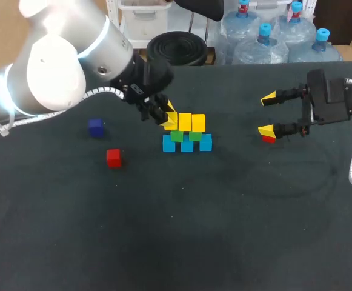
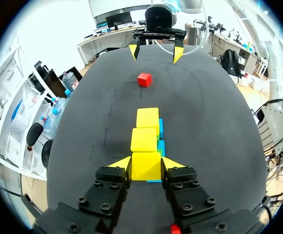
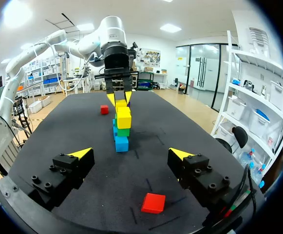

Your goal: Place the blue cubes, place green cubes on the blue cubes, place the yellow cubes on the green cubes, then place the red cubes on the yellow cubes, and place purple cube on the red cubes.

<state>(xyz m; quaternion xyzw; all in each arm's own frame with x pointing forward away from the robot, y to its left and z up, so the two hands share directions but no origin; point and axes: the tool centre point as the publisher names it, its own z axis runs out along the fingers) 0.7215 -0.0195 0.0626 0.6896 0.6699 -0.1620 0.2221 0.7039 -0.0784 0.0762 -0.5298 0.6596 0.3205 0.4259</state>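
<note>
The left tool is clamped on the end yellow cube at the stack in mid-frame, above green cubes and blue cubes. The right tool gapes wide at frame right over a red cube. A second red cube and a purple cube lie at left on the counter.
</note>
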